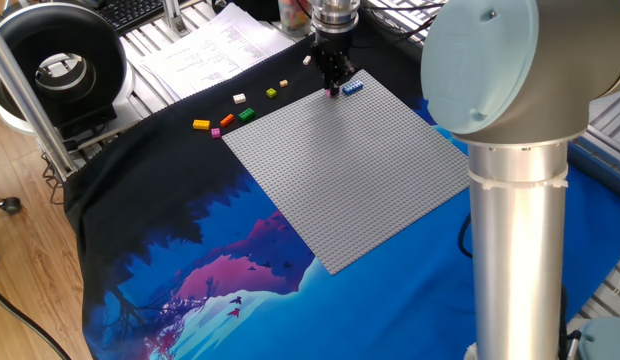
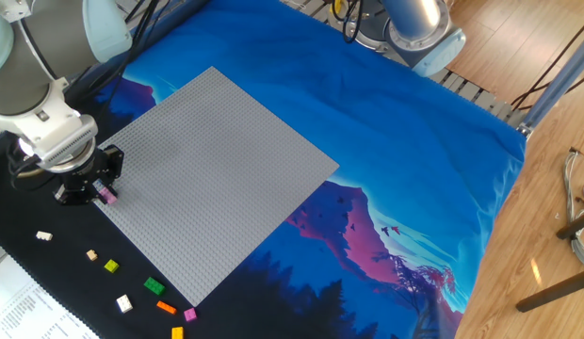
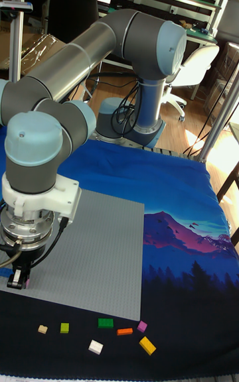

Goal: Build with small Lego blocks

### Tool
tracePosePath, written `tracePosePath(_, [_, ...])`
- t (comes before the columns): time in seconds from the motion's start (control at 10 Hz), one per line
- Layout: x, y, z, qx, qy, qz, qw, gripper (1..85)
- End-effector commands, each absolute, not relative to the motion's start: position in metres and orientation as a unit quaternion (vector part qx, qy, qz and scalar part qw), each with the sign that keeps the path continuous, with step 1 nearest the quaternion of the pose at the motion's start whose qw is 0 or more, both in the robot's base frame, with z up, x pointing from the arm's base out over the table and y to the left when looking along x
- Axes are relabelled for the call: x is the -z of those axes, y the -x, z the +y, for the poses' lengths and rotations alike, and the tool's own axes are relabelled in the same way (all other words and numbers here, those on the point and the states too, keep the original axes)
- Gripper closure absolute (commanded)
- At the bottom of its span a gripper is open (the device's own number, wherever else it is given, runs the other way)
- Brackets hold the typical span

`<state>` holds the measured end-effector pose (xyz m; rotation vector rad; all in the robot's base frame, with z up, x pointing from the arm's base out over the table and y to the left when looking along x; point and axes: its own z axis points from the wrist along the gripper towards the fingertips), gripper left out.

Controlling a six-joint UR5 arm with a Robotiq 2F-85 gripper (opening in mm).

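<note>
Jaws narrow, pinched on a pink brick at the tip of the gripper, held low over the corner of the grey baseplate; contact between brick and studs impossible to judge. Same brick a pink speck under the fingers in one fixed view, and showing at the fingertips in the tall view. Blue brick just beside the gripper, sitting on the baseplate corner. Gripper pointing straight down, black, hanging from a silver wrist. Off the baseplate edge, on the dark part of the cloth, loose bricks in a scattered row: tan, lime, green, white, orange, a second pink and yellow, all well apart from the gripper. One more white brick alone, nearer the gripper, close to the printed sheet. Same row in the tall view below the baseplate, with the yellow at the right end. Black round device at the table corner, beyond the sheet.
</note>
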<state>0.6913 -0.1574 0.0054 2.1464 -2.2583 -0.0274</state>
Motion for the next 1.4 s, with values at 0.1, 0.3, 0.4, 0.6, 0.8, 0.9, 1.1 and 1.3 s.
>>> tracePosePath(0.1, [-0.013,-0.693,-0.161,-0.001,-0.687,-0.726,0.014,71.3])
tracePosePath(0.3, [-0.012,-0.693,-0.159,0.002,-0.686,-0.727,0.011,66.0])
tracePosePath(0.4, [-0.01,-0.693,-0.157,0.008,-0.686,-0.728,0.007,61.3])
tracePosePath(0.6, [-0.009,-0.693,-0.157,0.01,-0.686,-0.727,0.006,50.3])
tracePosePath(0.8, [-0.008,-0.694,-0.155,0.012,-0.686,-0.727,0.003,45.7])
tracePosePath(0.9, [-0.008,-0.693,-0.155,0.014,-0.686,-0.727,0.003,44.7])
tracePosePath(1.1, [-0.008,-0.69,-0.155,0.018,-0.684,-0.73,0.006,43.3])
tracePosePath(1.3, [-0.01,-0.679,-0.152,0.037,-0.667,-0.744,0.019,52.3])
